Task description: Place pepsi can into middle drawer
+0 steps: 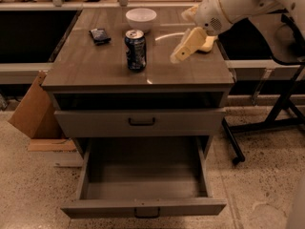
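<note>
Over the top [95,68], right of the can [136,50], gripper [181,54] hangs empty, spread fully open; a low sideways approach could topple that can before it reaches the drawer [143,180].

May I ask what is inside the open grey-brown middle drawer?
The drawer shows only bare floor; its front hides the nearest strip. Cream gripper hovers near the dark-blue pepsi can.

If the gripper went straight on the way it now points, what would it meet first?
Probably the cabinet top: the gripper hangs over its right side, angled down and leftward, so its line seems to land on bare surface short of the pepsi can. Depth is unclear.
</note>
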`<state>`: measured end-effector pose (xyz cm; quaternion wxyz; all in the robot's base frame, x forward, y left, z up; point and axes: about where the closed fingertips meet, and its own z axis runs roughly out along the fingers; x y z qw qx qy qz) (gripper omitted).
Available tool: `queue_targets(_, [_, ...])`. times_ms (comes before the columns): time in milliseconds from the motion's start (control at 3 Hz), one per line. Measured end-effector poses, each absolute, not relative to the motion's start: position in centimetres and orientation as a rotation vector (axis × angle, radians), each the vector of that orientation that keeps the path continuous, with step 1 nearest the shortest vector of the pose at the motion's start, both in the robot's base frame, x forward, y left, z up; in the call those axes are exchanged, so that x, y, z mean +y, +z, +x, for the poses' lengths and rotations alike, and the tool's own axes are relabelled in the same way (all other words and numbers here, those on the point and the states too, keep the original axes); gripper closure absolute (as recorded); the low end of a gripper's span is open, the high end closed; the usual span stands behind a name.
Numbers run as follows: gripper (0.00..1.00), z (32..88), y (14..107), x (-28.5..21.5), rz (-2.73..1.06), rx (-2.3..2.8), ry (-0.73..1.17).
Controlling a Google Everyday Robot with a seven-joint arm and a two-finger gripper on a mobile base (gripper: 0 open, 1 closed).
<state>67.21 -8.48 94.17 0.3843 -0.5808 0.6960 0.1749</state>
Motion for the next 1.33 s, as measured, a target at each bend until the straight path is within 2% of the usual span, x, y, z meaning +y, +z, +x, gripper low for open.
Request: queue_targets(1333, [0.00, 71.6, 93.5, -2.9, -1.339, 1.778, 0.531])
